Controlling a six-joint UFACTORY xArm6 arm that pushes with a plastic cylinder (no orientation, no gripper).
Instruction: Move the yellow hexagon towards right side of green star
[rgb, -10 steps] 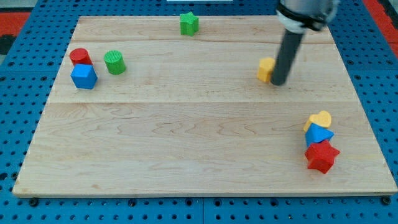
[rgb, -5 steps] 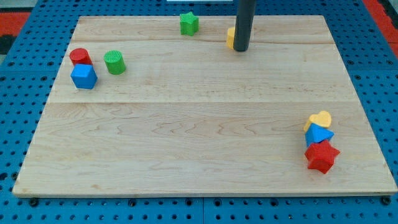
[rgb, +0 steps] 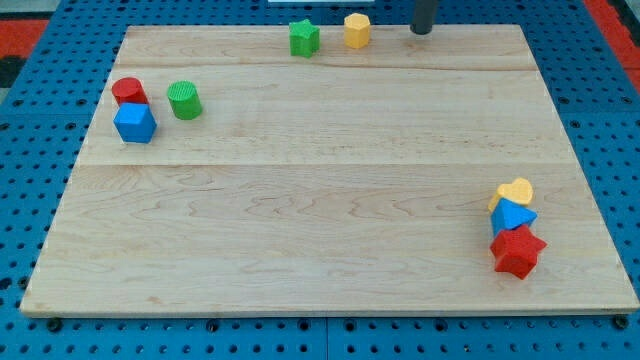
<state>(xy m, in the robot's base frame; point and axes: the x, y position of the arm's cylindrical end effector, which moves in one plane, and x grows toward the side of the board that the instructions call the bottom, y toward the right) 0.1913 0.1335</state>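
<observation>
The yellow hexagon (rgb: 357, 30) sits near the board's top edge, just right of the green star (rgb: 304, 38), with a small gap between them. My tip (rgb: 422, 31) is at the view's top, right of the yellow hexagon and apart from it. Only the rod's lower end shows; the rest is cut off by the frame's top.
A red cylinder (rgb: 128, 91), a blue cube (rgb: 134, 123) and a green cylinder (rgb: 184, 100) cluster at the view's left. A yellow heart (rgb: 516, 192), a blue block (rgb: 512, 216) and a red star (rgb: 518, 251) stack together at the lower right. The wooden board (rgb: 320, 200) lies on a blue pegboard.
The yellow hexagon has been pushed up and left from the board's right middle to beside the green star. My tip followed it, then drew off to the right.
</observation>
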